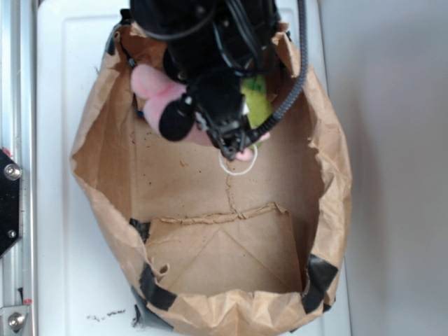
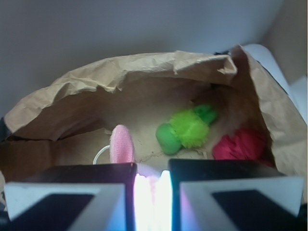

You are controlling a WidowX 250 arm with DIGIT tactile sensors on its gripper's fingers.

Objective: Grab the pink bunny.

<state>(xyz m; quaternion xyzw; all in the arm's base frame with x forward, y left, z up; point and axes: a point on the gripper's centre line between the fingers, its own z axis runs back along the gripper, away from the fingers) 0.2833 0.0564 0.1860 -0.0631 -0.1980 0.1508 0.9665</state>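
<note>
Pink bunny's home was the big brown paper bag (image 1: 105,161), lying open on the white table (image 1: 56,245) so the arm could reach in. Down inside went the gripper (image 2: 152,192), clenched on the pink bunny (image 2: 122,143) near the bag's far end, one ear poking up. The green plush (image 2: 188,129) and red ball (image 2: 240,144) sat untouched to the right. A white loop (image 1: 236,162) dangled below.

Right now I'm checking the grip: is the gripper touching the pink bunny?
Touching. In the wrist view the gripper has its two fingers pressed against pink plush of the bunny, whose ear sticks up above the left finger.
</note>
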